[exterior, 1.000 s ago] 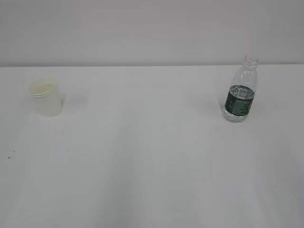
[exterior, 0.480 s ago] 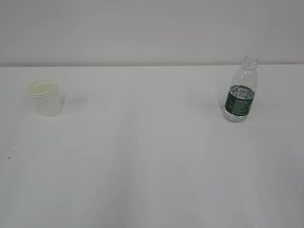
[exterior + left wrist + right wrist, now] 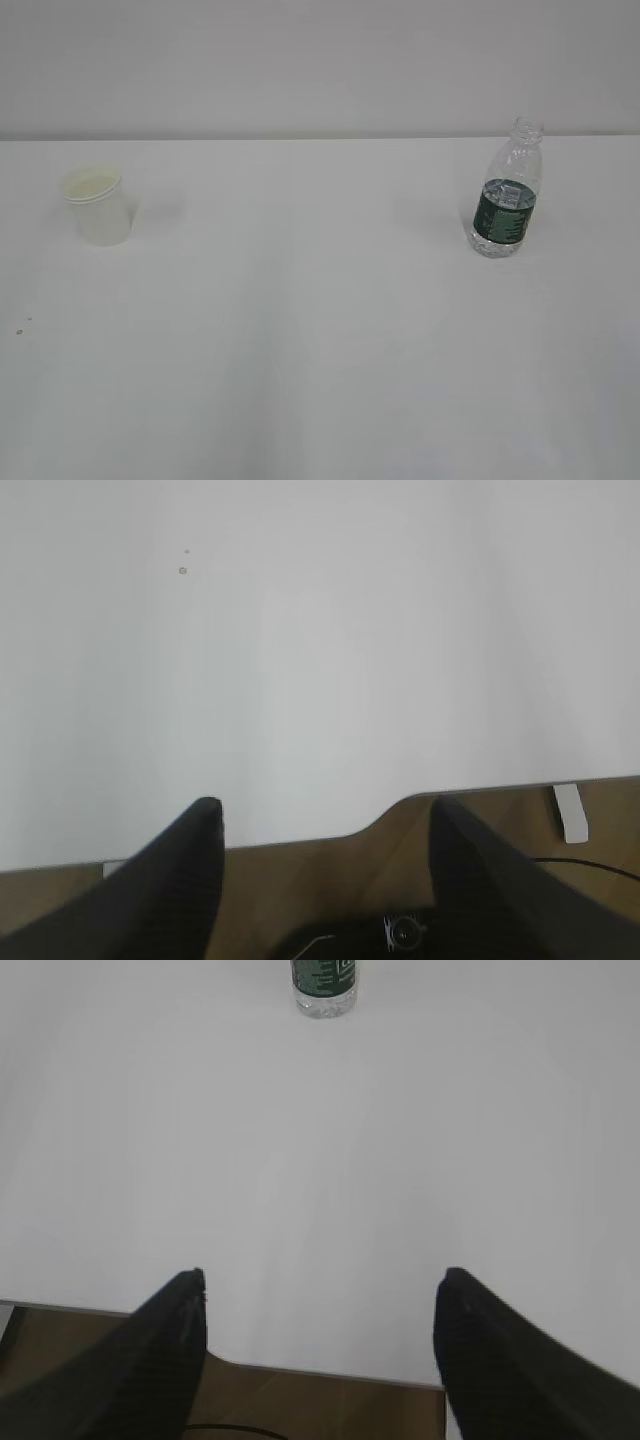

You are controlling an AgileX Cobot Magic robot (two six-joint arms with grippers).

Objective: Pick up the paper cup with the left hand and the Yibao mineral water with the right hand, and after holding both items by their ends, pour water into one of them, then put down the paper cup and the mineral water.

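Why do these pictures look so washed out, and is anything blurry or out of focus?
Exterior view: flat, even light on the white table, so the paper cup nearly blends in, with only faint shadows; the mineral water bottle stands out by its green label. Left wrist view: the left gripper, very close, looks soft-edged. Right wrist view: same softness on the right gripper; the frame cuts off the bottle's top.

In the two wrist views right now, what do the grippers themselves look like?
Only the fingers show. The left gripper has two broad matte black fingers tapering to rounded tips. The right gripper looks the same, with faintly textured black fingers. No markings show.
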